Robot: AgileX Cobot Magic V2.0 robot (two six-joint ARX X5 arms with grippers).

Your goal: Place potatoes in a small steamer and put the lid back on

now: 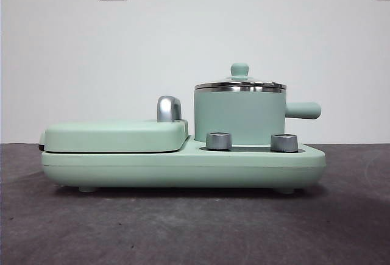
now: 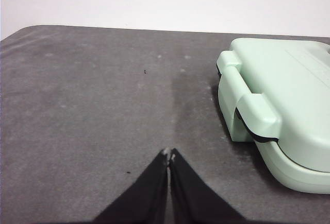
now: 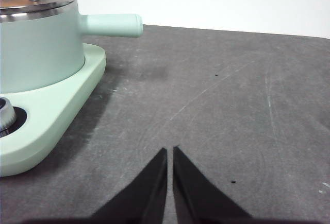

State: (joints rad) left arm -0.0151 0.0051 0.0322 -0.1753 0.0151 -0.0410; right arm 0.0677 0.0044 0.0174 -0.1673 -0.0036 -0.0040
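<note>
The left gripper, black jaws pressed together, hangs over bare grey table beside the flat mint-green griddle lid, the right gripper likewise closed near the mint-green cylindrical steamer pot, whose steel-rimmed glass lid sits on, contents hidden from the front.

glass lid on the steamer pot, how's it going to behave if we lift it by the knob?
The lid is probably rigid, and it looks like glass in a steel rim, so likely fragile if dropped. Its knob is small and rounded, so a pinch may slip or let the disc tilt. It sits flat on the small steamer, so a straight-up lift should free it.
</note>
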